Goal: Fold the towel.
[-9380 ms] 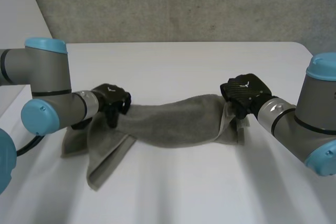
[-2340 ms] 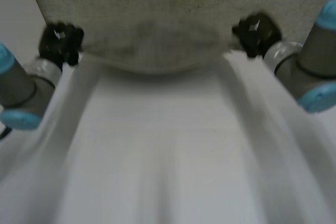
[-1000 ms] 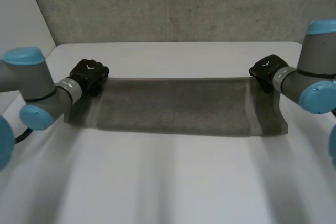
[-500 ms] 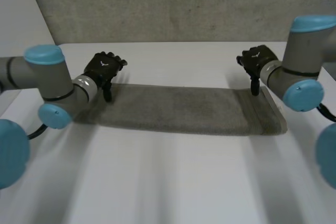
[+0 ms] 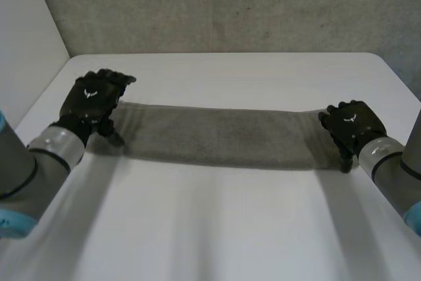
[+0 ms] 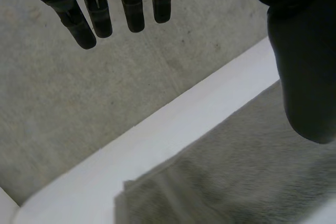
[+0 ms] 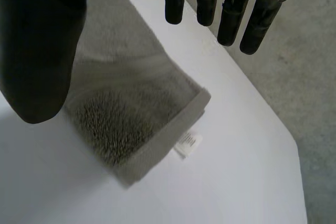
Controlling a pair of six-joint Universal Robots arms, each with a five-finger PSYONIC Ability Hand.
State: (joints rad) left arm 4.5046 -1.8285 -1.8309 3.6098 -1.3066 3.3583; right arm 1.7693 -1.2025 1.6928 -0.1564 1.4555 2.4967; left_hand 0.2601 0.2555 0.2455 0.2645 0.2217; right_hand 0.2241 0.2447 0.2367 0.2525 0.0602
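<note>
Grey terry towel [image 5: 217, 137] is lying flat on a white table [image 5: 217, 228]; the left hand [image 5: 92, 100] and right hand [image 5: 348, 126], both released, are drawing back from its far corners to its ends.

Head view high behind, down over the table [image 5: 223, 228]; wrist views close above opposite ends of the shared towel [image 5: 217, 137]

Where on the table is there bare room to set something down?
Widest: the bare table between the near edge of the towel and the robot, between the arms. A narrower bare strip lies between the towel's far edge and the table's back edge. Crowded: the towel's two ends, with the left hand and right hand there.
</note>
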